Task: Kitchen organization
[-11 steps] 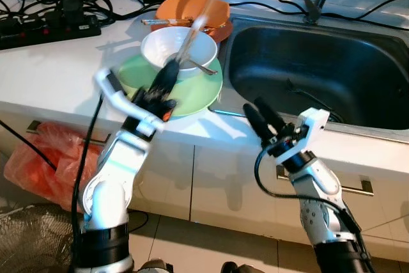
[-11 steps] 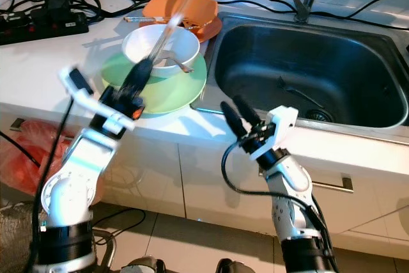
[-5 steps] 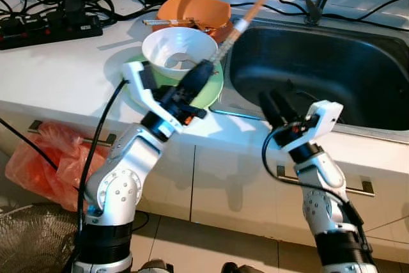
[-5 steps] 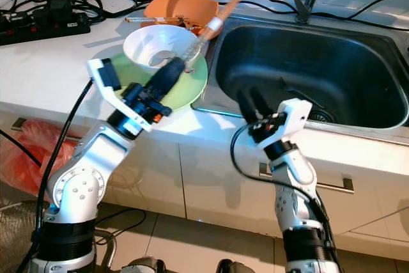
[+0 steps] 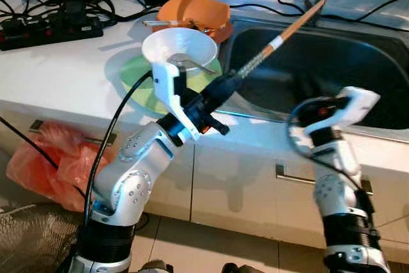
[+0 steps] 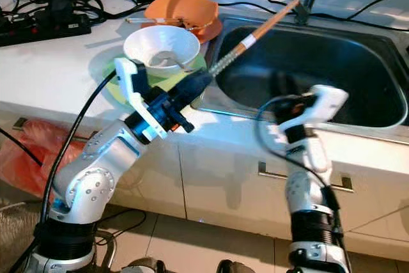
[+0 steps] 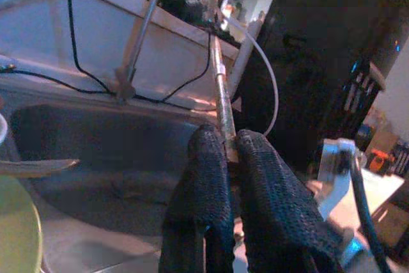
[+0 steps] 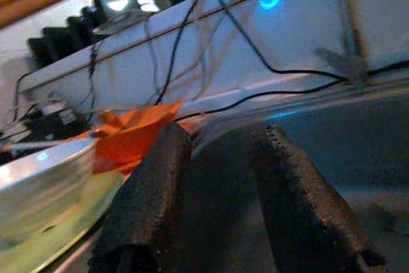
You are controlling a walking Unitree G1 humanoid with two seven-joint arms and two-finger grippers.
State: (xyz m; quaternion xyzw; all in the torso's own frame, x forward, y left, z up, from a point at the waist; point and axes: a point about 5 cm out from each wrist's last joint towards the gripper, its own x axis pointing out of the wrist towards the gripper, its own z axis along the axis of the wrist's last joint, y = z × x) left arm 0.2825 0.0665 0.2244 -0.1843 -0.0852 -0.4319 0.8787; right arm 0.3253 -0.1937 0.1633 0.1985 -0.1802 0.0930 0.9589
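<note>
Left gripper (image 5: 220,89) clamped tight on chopsticks (image 5: 281,33); sticks slant up and away over sink (image 5: 383,62). White bowl (image 5: 179,46) on green plate (image 5: 128,75) just behind it. Right gripper (image 8: 217,177) fingers parted, empty, beside sink's front rim.

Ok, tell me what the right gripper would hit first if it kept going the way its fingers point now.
Probably the wall behind the sink. The right gripper, fingers apart, points over the basin toward that wall, with the orange dish off to one side. Depth is hard to judge here.
</note>
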